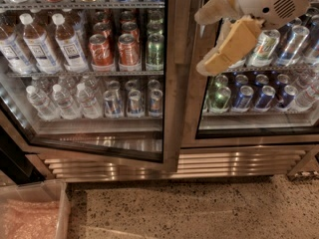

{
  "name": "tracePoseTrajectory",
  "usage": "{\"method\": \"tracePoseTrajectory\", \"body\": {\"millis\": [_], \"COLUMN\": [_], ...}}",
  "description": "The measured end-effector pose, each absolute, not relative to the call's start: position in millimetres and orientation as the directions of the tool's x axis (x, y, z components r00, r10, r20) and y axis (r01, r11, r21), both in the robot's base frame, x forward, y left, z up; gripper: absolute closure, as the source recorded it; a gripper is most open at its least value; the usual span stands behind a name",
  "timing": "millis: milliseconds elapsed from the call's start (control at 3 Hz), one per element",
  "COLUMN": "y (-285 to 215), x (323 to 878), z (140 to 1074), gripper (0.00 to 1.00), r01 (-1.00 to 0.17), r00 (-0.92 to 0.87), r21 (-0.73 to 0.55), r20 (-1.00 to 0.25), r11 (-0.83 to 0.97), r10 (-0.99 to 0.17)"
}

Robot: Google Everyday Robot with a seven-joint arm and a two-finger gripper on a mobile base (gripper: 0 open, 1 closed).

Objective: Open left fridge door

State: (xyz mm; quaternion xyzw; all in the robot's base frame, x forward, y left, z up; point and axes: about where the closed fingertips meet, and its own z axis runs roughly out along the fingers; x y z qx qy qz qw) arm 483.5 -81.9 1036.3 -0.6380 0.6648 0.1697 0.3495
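The fridge (179, 158) fills the view, with wire shelves of water bottles and cans. The left fridge door (172, 83) has a glass pane in a steel frame. It stands slightly ajar: its bottom edge slants out over the louvred grille (124, 167). My gripper (200, 44) hangs at the upper right, in front of the right door's left edge and just right of the left door's free edge. Its tan fingers (232, 46) are spread apart with nothing between them, and it touches neither door.
The right door (259, 128) is shut, with silver-green and blue cans behind it. A clear plastic bin (30, 213) with pinkish contents sits on the floor at the lower left. Speckled floor (199, 213) lies in front of the fridge.
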Motion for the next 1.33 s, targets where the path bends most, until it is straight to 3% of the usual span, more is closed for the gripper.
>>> {"method": "tracePoseTrajectory", "body": {"millis": [333, 667, 1333], "y": [-81.8, -62.9, -56.7], "x": [483.5, 482.7, 473.8], "z": [1036.3, 1033.6, 1034.8], "gripper": [0.17, 0.52, 0.97], "r01": [-0.967, -0.976, -0.979], "r00": [0.059, 0.114, 0.142], "r21": [-0.220, -0.213, -0.203], "r20": [-0.681, -0.657, -0.646], "r11": [0.128, 0.038, -0.010], "r10": [-0.730, -0.745, -0.750]}}
